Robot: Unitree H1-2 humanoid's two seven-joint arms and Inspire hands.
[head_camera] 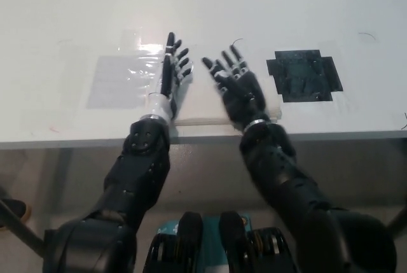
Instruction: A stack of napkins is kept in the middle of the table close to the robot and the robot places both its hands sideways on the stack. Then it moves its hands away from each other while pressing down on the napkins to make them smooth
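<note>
The napkins [202,98] lie as a flat white stack at the near edge of the table [267,6], roughly at the middle of the view, with the bare strip of their top showing between the two hands.

The left hand [170,77] rests edge-on at the stack's 9 o'clock side. Its fingers [170,47] are straight and apart, pointing toward 12 o'clock, and it holds nothing. Its wrist sits over the stack's near left corner, by the table edge.

The right hand [238,91] lies on the stack's 3 o'clock part, its back turned up toward the camera and slightly tilted. Its fingers [226,63] are spread, pointing toward 11 to 12 o'clock, and it grips nothing. Its wrist crosses the stack's near edge.

The two hands are apart, with a clear band of napkin between them.

A clear plastic sheet [121,81] lies flat on the table at 9 o'clock from the stack; the left hand is just beside its right edge. A black patch [304,74] with stepped corners lies at 3 o'clock from the stack, near the right hand but not touching it.
</note>
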